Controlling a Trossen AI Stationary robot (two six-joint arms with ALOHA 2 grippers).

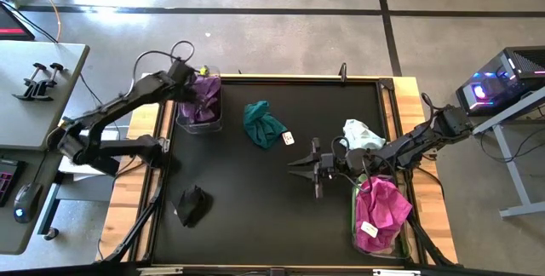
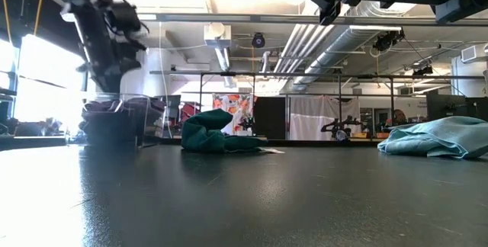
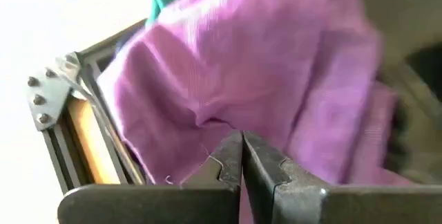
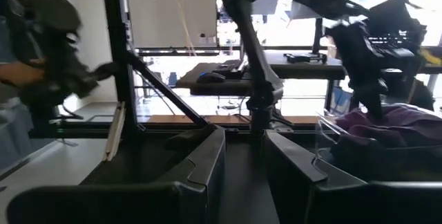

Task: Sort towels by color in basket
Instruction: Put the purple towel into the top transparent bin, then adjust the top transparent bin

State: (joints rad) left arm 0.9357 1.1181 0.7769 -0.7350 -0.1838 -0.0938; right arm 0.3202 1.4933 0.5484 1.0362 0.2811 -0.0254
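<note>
High view, left to right: the left gripper (image 1: 189, 78) hangs over the purple towels (image 1: 199, 99) in their clear bin (image 1: 198, 125), jaws closed, seemingly empty. Black towel (image 1: 191, 204) and teal towel (image 1: 263, 123) lie limp mid-table; pinch a raised fold. Right gripper (image 1: 305, 167) hovers part-open, empty, with room around.

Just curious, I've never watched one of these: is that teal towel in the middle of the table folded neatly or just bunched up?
Bunched up. The teal towel lies in a crumpled heap, standing up in a lump in the low view, with nothing touching it.
</note>
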